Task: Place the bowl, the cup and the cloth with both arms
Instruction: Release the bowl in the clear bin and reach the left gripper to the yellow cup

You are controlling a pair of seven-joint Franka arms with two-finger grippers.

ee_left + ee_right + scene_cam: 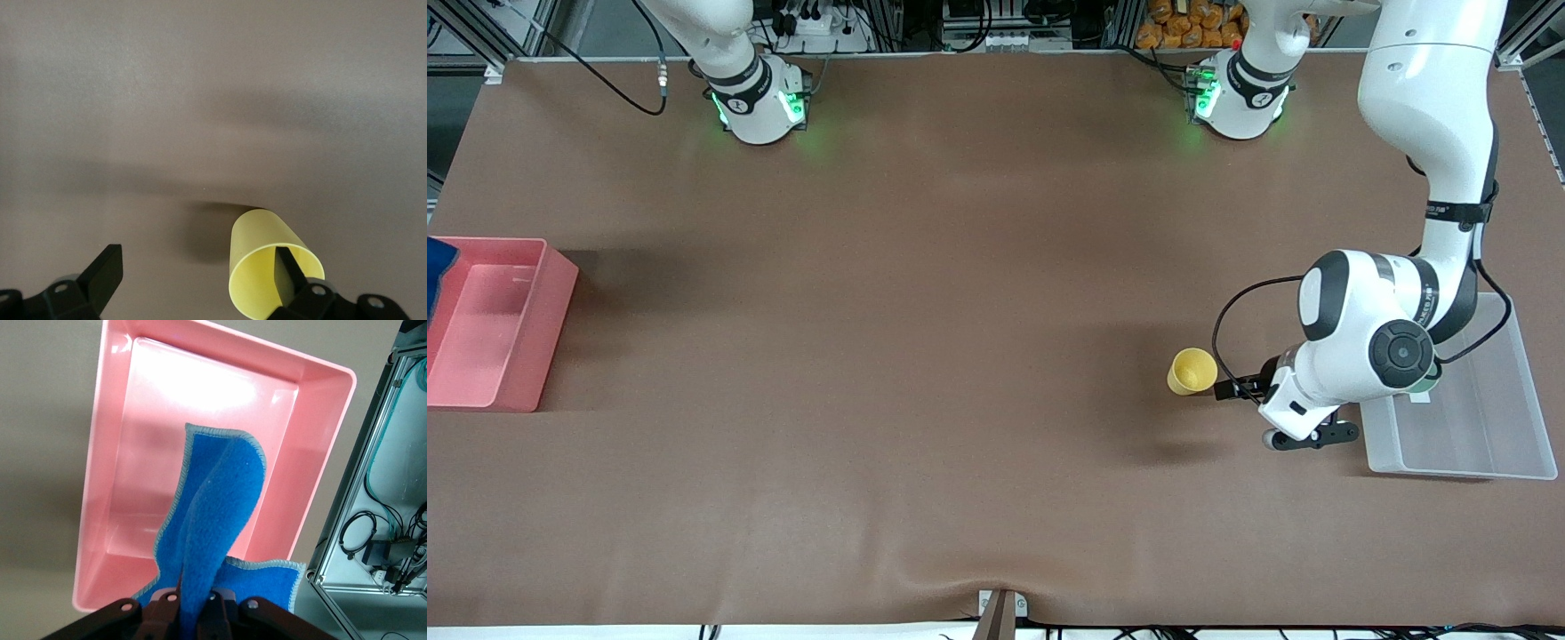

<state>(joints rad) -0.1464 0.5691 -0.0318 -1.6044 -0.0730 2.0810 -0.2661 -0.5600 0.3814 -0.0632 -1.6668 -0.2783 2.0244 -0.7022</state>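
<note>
The yellow cup (1192,371) stands upright near the left arm's end of the table, its mouth facing up. In the left wrist view, the gripper (197,260) is open wide, with one finger (285,270) above the mouth of the cup (260,247) and the other well clear of it. My right gripper (197,597) is shut on the blue cloth (213,500), which hangs over the pink bin (100,453). In the front view only a corner of the cloth (438,267) shows. The bowl is mostly hidden; a pale green sliver (1431,380) shows past the left arm's wrist.
The pink bin (551,320) stands at the right arm's end of the table. A clear plastic bin (1476,418) stands at the left arm's end, partly under the left arm. A metal frame with cables (380,520) lies off the table edge beside the pink bin.
</note>
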